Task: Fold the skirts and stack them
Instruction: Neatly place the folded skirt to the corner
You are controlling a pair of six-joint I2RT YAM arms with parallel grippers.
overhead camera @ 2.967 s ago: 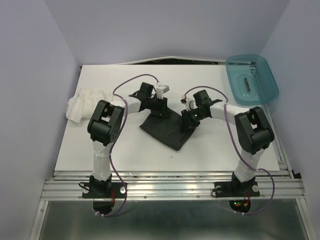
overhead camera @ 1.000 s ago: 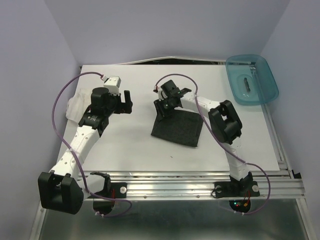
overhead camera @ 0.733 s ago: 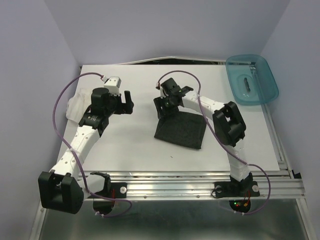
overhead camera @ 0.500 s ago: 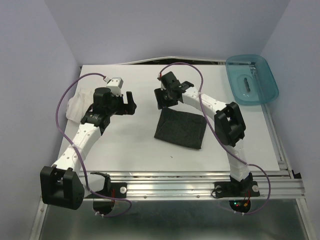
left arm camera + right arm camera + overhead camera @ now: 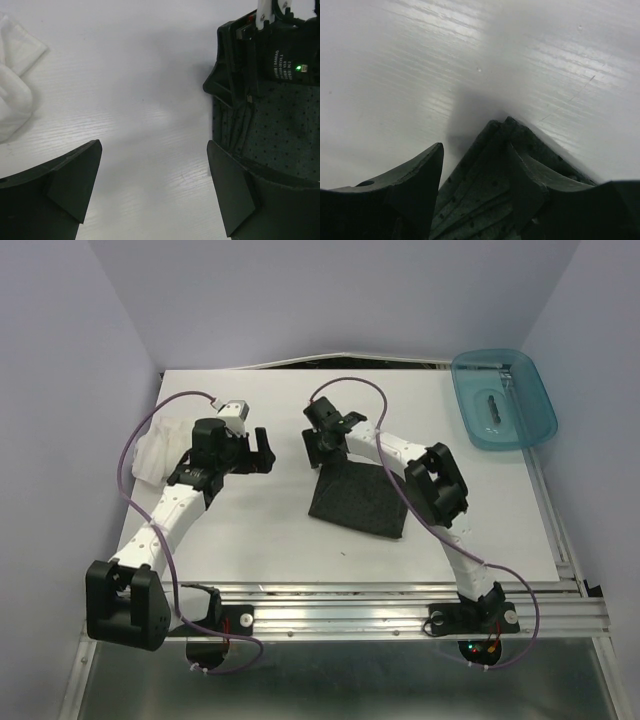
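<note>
The charcoal dotted cloth skirt (image 5: 358, 498) lies folded in the middle of the bench (image 5: 250, 535). The white ruffled cloth skirt (image 5: 155, 448) sits crumpled at the left edge, neither folded nor stacked. The left pincer (image 5: 263, 450) and right pincer (image 5: 317, 452) both gape empty.

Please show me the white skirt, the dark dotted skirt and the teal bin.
white skirt (image 5: 150, 452): top view, its bunched left part.
dark dotted skirt (image 5: 360, 502): top view, middle of the cloth.
teal bin (image 5: 526, 400): top view, bare floor near right wall.
</note>
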